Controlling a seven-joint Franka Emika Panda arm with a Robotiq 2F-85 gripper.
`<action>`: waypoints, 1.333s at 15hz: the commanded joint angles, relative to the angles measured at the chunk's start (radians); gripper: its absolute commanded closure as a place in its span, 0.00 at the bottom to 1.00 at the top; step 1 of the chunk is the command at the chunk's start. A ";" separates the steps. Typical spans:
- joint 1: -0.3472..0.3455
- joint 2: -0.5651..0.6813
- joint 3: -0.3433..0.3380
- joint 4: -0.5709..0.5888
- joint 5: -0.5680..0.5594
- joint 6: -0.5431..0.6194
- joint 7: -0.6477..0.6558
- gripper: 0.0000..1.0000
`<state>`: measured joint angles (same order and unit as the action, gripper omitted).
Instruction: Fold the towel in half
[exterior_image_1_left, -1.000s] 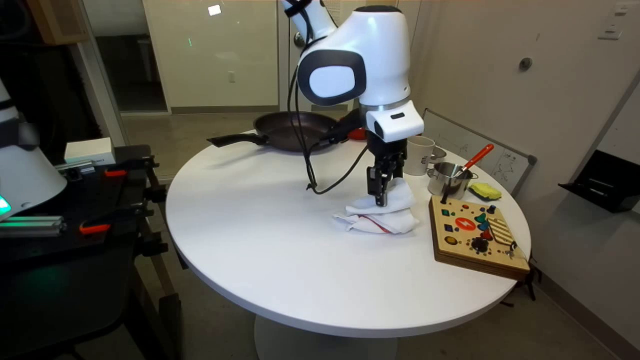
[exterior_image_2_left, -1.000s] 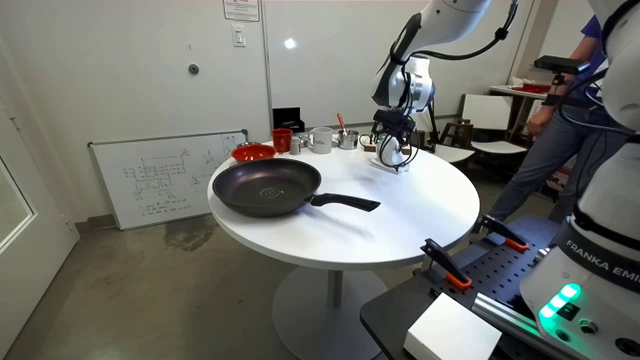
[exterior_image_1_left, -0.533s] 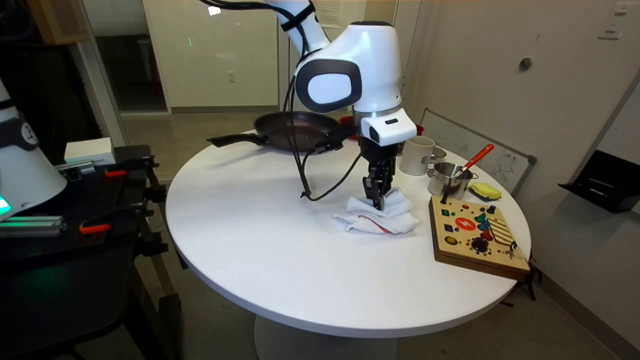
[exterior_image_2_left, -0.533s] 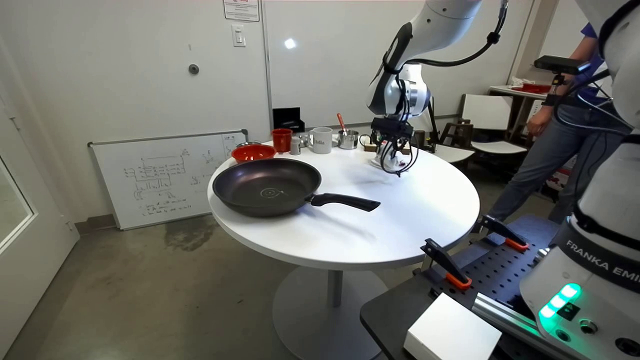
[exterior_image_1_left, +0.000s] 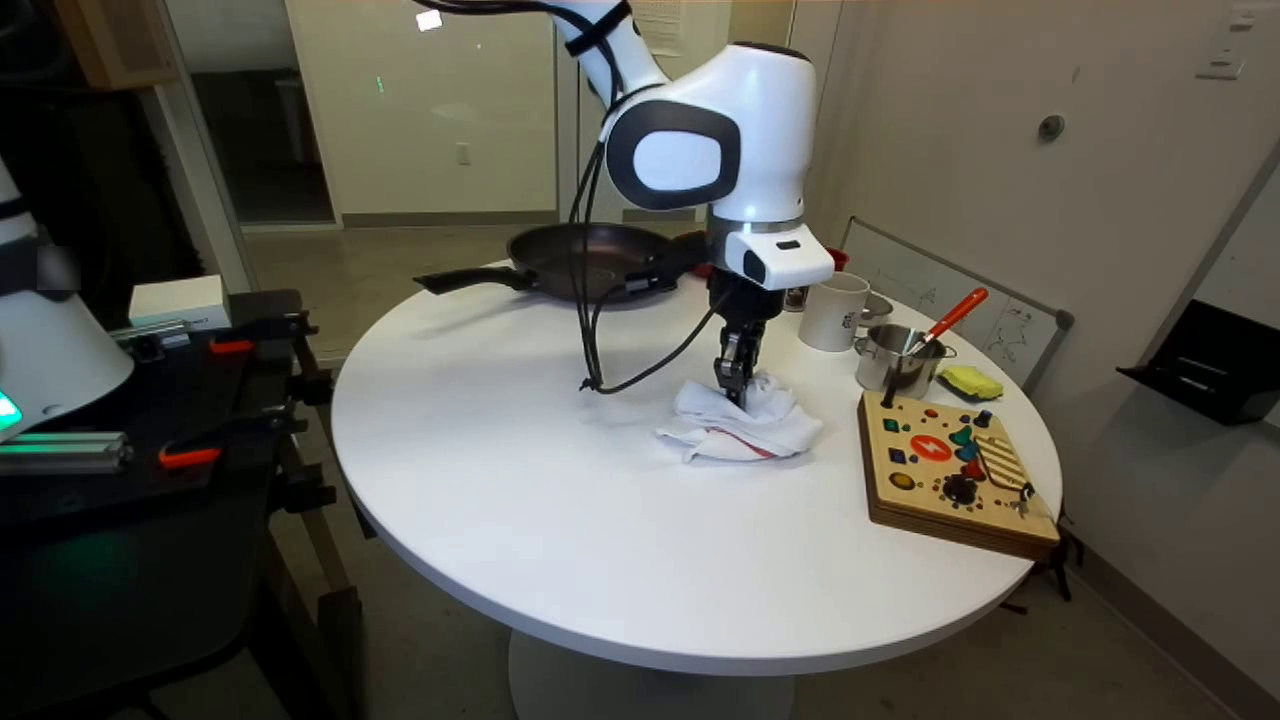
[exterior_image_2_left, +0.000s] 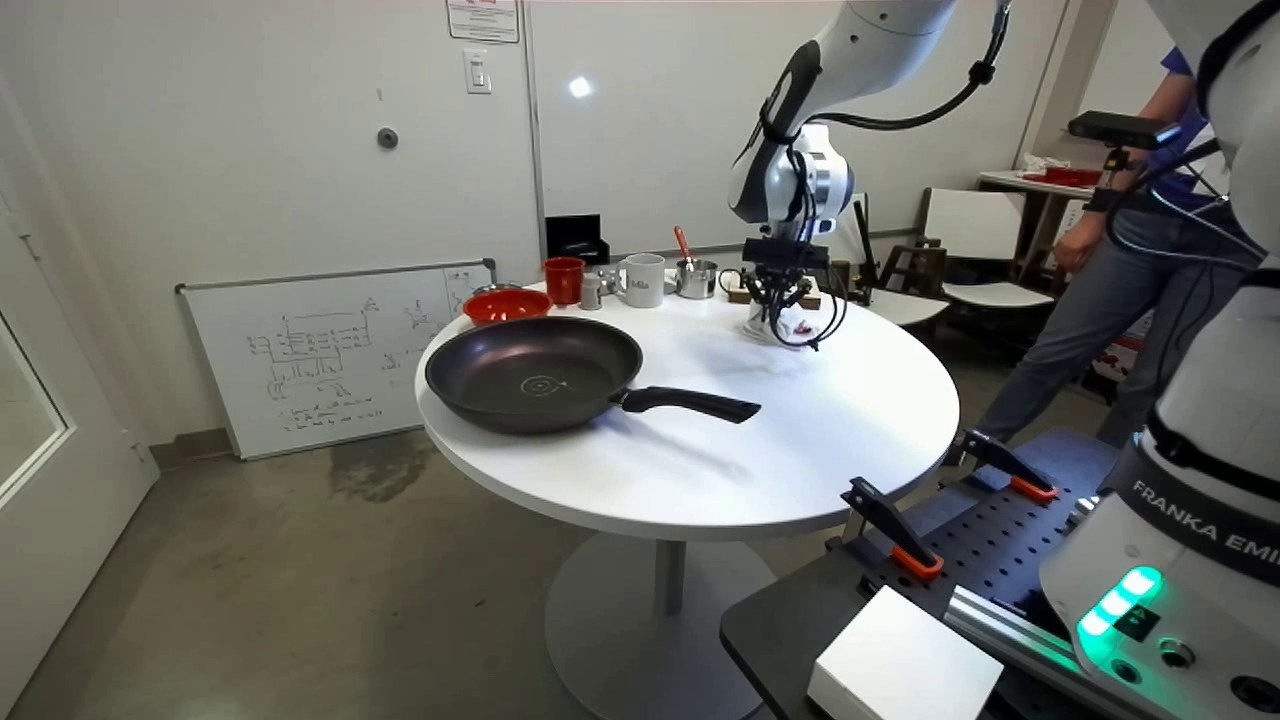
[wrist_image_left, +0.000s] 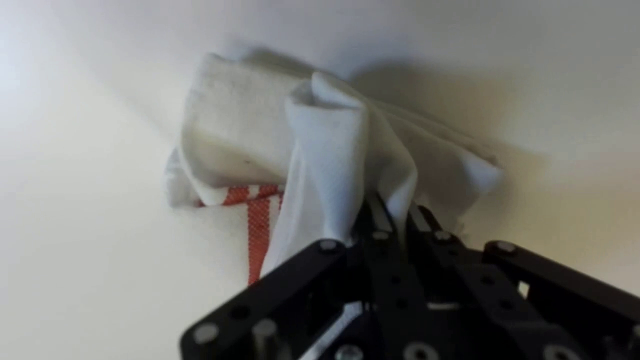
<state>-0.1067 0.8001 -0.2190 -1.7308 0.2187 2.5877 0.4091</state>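
While the claw (wrist_image_left: 395, 220), jaws drawn together, pinches a bunched ridge of the towel (wrist_image_left: 327, 150), the rest lies rumpled beneath and around it; a low, slow carry over the lower layer, released only once edges meet, should fold it evenly.

We're in a robotics lab, by the looks: glossy white robot base (exterior_image_2_left: 1200, 590) here, green lights (exterior_image_2_left: 1115, 603) aglow, standing on a black perforated bench (exterior_image_2_left: 985, 530), black-and-orange clamps (exterior_image_2_left: 885, 515) at its edge; up there, a black bar-shaped camera (exterior_image_2_left: 1120, 129); over here, a rectangular grey-framed whiteboard (exterior_image_2_left: 335, 375), scrawled with handwriting (exterior_image_2_left: 325, 342).
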 joint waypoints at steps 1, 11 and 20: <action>-0.017 0.007 0.025 0.033 -0.031 -0.163 -0.045 0.94; -0.030 0.020 0.042 0.078 -0.015 -0.364 -0.013 0.94; -0.009 0.005 0.024 0.041 -0.027 -0.277 0.026 0.59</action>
<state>-0.1270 0.7990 -0.1909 -1.6654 0.1968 2.2565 0.4122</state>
